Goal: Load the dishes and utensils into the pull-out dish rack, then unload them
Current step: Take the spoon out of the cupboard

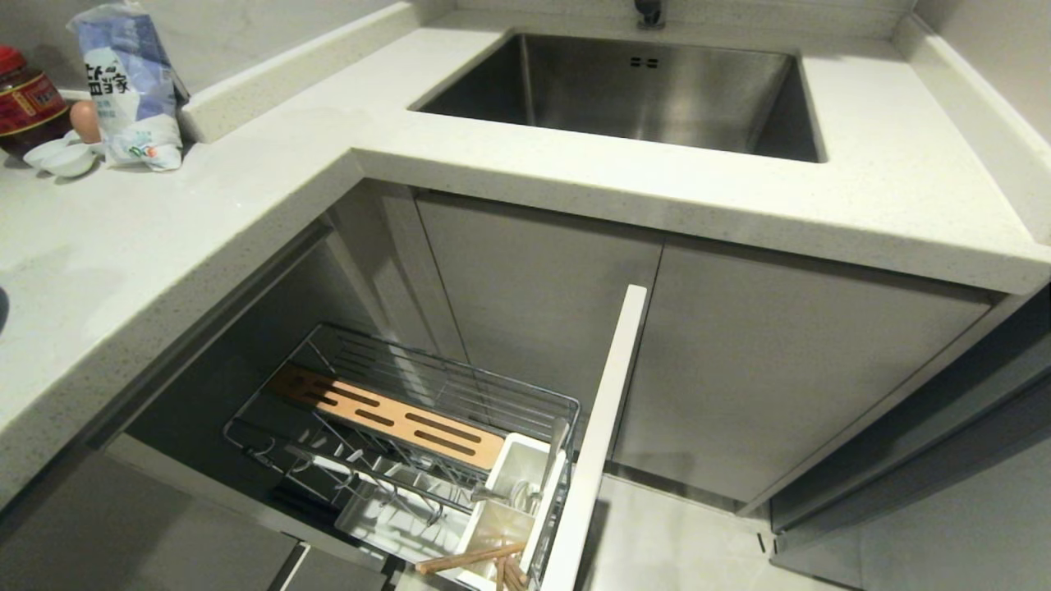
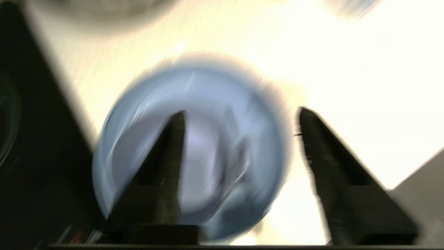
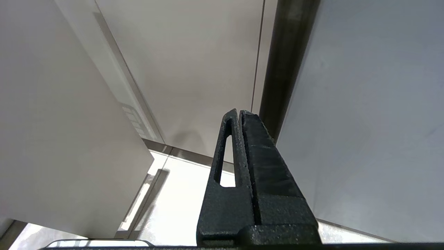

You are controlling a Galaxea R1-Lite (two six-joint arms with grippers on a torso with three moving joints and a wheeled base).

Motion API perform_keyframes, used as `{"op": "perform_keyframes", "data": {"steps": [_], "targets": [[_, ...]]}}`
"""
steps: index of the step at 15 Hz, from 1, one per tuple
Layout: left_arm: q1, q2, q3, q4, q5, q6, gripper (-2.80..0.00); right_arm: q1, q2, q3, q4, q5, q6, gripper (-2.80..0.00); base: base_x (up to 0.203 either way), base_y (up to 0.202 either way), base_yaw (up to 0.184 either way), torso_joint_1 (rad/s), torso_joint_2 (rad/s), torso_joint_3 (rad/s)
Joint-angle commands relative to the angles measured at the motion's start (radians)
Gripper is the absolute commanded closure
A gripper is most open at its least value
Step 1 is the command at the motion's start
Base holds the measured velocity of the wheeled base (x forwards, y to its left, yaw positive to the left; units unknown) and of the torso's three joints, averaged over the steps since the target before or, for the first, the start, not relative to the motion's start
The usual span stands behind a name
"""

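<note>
The pull-out dish rack (image 1: 525, 392) stands drawn out below the counter, its pale front (image 1: 603, 427) toward me. Its white caddy (image 1: 513, 468) holds the silver spoon (image 1: 552, 451) and the wooden chopsticks (image 1: 468, 558). The wooden bar (image 1: 386, 416) and the wire slots carry no dishes. In the blurred left wrist view the round blue bowl (image 2: 208, 90) sits on the pale countertop. My left gripper (image 2: 239, 113) hovers over the bowl, open, one finger above its inside and the other outside the rim. My right gripper (image 3: 239, 113) is shut on nothing, parked by the cabinet fronts. Neither arm shows in the head view.
The steel sink (image 1: 640, 82) is set in the counter behind the rack. A blue-and-white bag (image 1: 131, 82), a red-lidded jar (image 1: 25, 98) and small white saucers (image 1: 61, 156) stand at the far left. A dark surface (image 2: 27, 139) borders the bowl's spot.
</note>
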Motion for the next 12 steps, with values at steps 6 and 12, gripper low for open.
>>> {"op": "perform_keyframes", "data": {"steps": [6, 12], "targets": [[-0.643, -0.112, 0.143, -0.308, 0.011, -0.149, 0.0, 0.0, -0.001, 0.026, -0.001, 0.0, 0.0, 0.0, 0.0, 0.0, 0.0, 0.0, 0.0, 0.0], [-0.968, 0.114, 0.182, 0.087, 0.081, -0.209, 0.0, 0.0, -0.001, 0.026, -0.001, 0.0, 0.0, 0.0, 0.0, 0.0, 0.0, 0.0, 0.0, 0.0]]}}
